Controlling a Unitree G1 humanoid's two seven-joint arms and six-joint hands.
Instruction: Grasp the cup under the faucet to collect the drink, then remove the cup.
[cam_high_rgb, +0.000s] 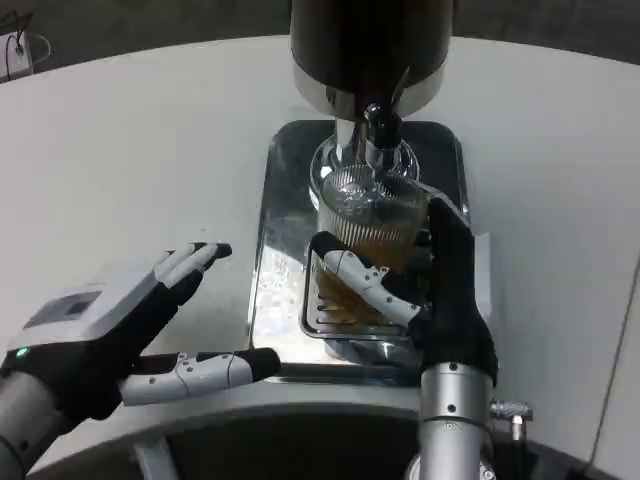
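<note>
The right hand (432, 290) grips the ribbed clear glass cup (370, 225) of amber drink under the steel faucet (380, 135); the left hand (150, 320) hovers spread, empty. A tilted withdrawal could spill it onto the shiny metal drip tray (280, 230)

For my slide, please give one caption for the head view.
Right hand holds the ribbed cup of brown drink under the faucet; left hand waits open.

R hand (440, 290) grips cup (372, 215) under faucet (380, 125).
</note>
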